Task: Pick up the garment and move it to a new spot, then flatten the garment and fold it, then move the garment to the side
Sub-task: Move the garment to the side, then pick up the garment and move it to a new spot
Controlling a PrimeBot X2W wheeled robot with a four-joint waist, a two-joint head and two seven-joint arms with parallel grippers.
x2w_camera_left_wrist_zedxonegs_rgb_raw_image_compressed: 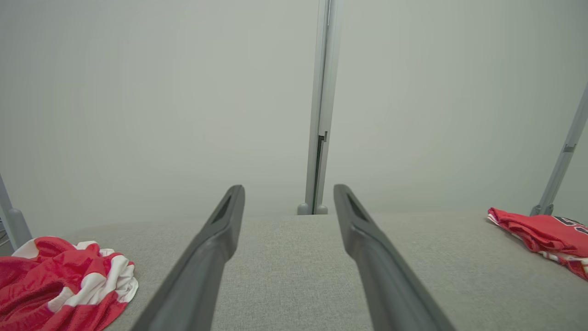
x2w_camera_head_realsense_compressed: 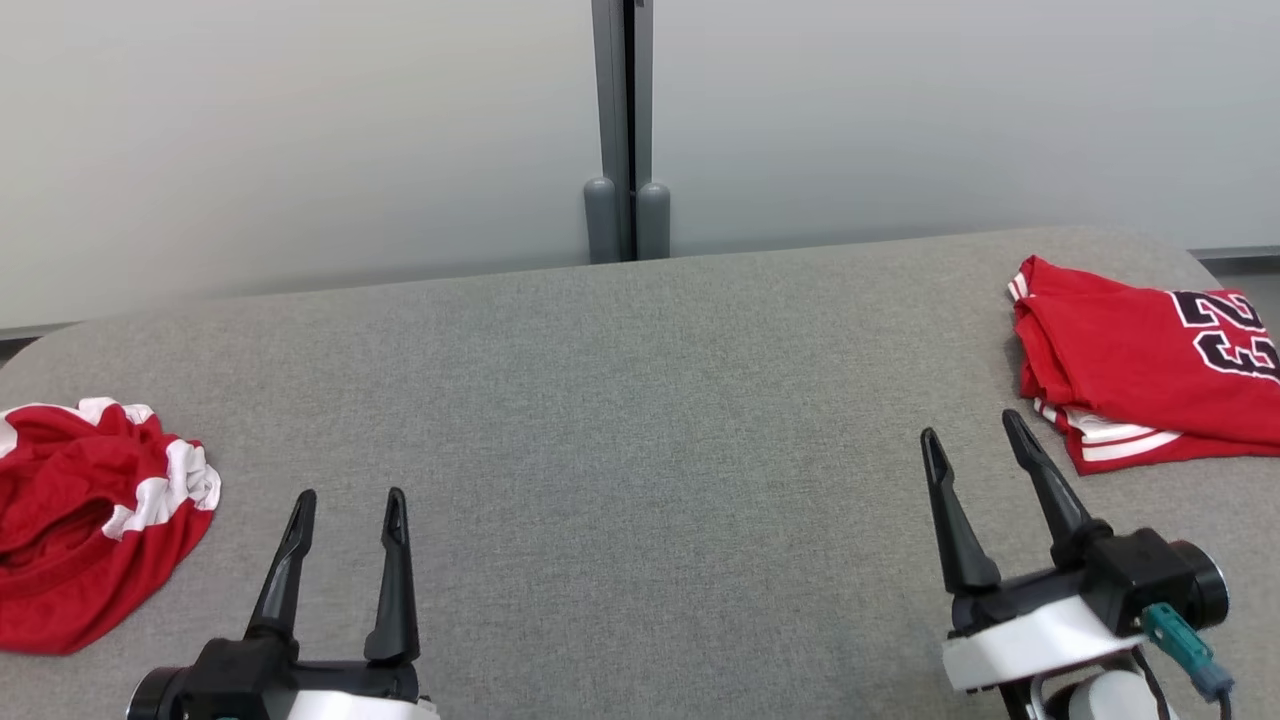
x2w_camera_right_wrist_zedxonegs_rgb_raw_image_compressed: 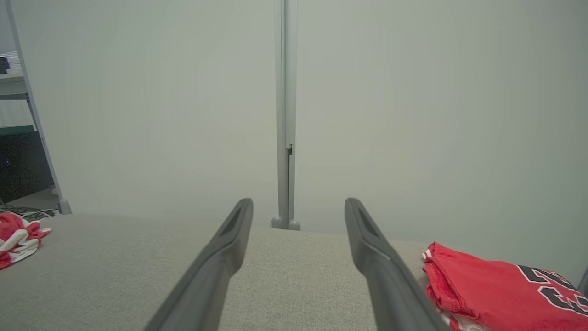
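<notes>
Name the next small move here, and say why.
Probably swing the left gripper left and down onto the crumpled garment. It lies in a heap at the table's left edge, nearest that gripper, whose jaws are open and empty. The jersey on the right already looks folded, and the right gripper is open beside it.
</notes>
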